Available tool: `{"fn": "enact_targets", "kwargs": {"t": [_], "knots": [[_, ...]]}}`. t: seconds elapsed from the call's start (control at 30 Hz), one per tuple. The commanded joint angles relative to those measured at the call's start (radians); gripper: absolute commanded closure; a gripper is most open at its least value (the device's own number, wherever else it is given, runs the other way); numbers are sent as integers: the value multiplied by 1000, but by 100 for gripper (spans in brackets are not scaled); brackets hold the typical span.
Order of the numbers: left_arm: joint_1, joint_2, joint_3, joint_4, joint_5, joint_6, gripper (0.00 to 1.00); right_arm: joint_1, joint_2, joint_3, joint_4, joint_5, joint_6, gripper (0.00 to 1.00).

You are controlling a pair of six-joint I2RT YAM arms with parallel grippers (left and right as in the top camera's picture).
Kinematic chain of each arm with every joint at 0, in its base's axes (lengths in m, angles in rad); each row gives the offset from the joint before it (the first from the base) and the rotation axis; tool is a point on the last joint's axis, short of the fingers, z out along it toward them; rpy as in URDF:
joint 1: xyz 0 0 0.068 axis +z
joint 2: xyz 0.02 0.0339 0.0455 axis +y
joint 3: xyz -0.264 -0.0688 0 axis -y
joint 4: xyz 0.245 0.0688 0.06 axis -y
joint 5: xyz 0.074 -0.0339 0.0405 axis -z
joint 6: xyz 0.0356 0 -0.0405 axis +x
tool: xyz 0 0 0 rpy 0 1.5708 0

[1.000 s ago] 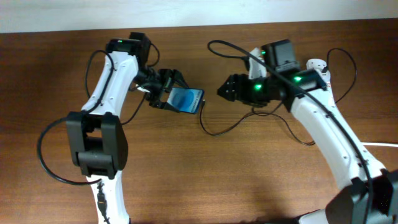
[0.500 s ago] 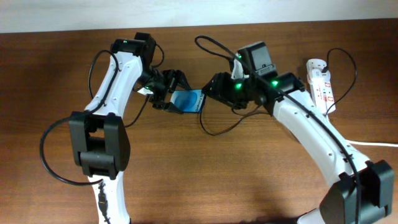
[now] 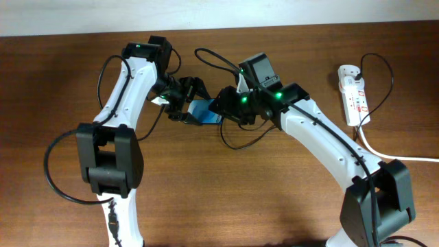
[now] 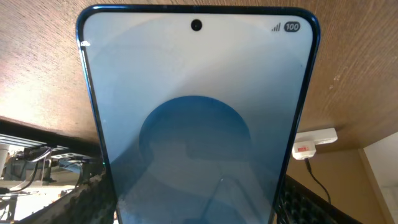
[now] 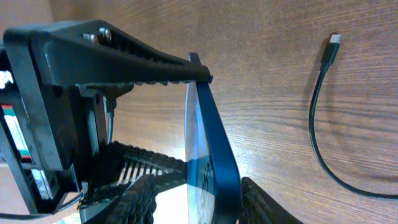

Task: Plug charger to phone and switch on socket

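Left hand (image 3: 184, 103) clamps slick, fragile phone (image 4: 196, 124) near bench (image 3: 206, 206) centre, right hand (image 3: 223, 110) straddles its 3 o'clock end, grip unclear; limp charger (image 5: 311, 124) lies loose at 5 o'clock, best pinched behind plug (image 5: 334, 41).

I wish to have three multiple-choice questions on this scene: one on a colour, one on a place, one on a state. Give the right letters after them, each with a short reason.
1. Which colour is the screen of the phone?
A. red
B. blue
C. green

2. Where is the socket?
A. under the phone
B. hanging over the edge
C. flat on the table, on the right arm's side

3. In what state is the plug tip of the charger?
A. lying free on the table
B. pushed into the phone
C. pushed into the socket

Key:
1 B, the left wrist view shows a blue screen.
2 C, the overhead view shows it lying on the wood.
3 A, the right wrist view shows the tip bare on the wood.
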Motion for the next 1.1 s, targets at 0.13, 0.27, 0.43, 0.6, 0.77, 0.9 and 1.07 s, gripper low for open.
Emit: {"fn": "enact_targets", "kwargs": {"t": [0.13,0.27,0.43,0.6,0.77,0.9,1.07], "knots": [[5,-5,28,-2,19,-17,100,28,32,6,20,11,33,55],[5,-5,28,-2,19,-16,100,36,38,6,27,10,35,60],[5,-5,28,-2,19,-16,100,36,38,6,27,13,35,68],[5,-5,28,-6,19,-16,100,36,53,6,27,12,35,69],[5,-5,28,-10,19,-9,100,36,67,6,34,10,35,73],[5,-5,28,-9,19,-9,100,36,67,6,42,10,35,79],[5,-5,28,-10,19,-9,100,36,67,6,42,9,35,90]]}}
